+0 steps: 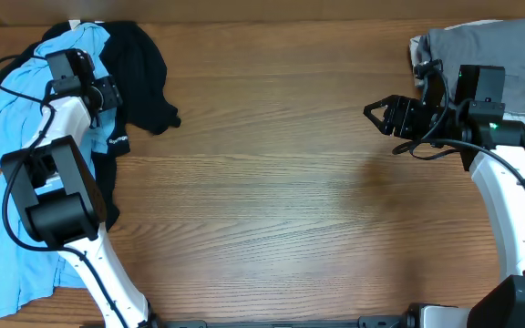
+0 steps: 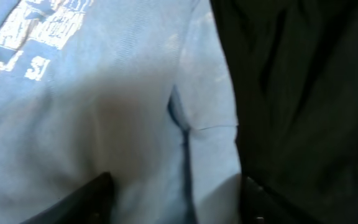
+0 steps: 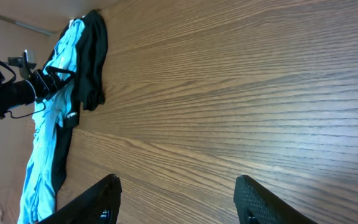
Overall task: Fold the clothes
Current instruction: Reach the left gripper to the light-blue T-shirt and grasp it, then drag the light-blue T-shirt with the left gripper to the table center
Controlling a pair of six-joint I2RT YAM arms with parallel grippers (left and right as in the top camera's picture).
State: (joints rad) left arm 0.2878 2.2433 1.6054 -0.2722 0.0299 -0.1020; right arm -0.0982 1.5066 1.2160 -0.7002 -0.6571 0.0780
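The light blue T-shirt [image 2: 104, 118] lies rumpled right beneath the left claw [image 2: 179, 202], whose fingers are spread, released. The black shirt [image 2: 303, 93] touches it alongside. The right claw [image 1: 381, 116], likewise released, hovers over the wooden table [image 1: 272, 200], well apart from both.

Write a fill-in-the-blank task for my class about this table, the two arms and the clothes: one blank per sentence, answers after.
1. The left pincer is above a T-shirt whose colour is ____.
2. The lettering printed on it is ____.
3. The right pincer is ____, with nothing between its fingers.
4. The grey cloth lies at the table's far ____ corner.
Answers: light blue; white; open; right.
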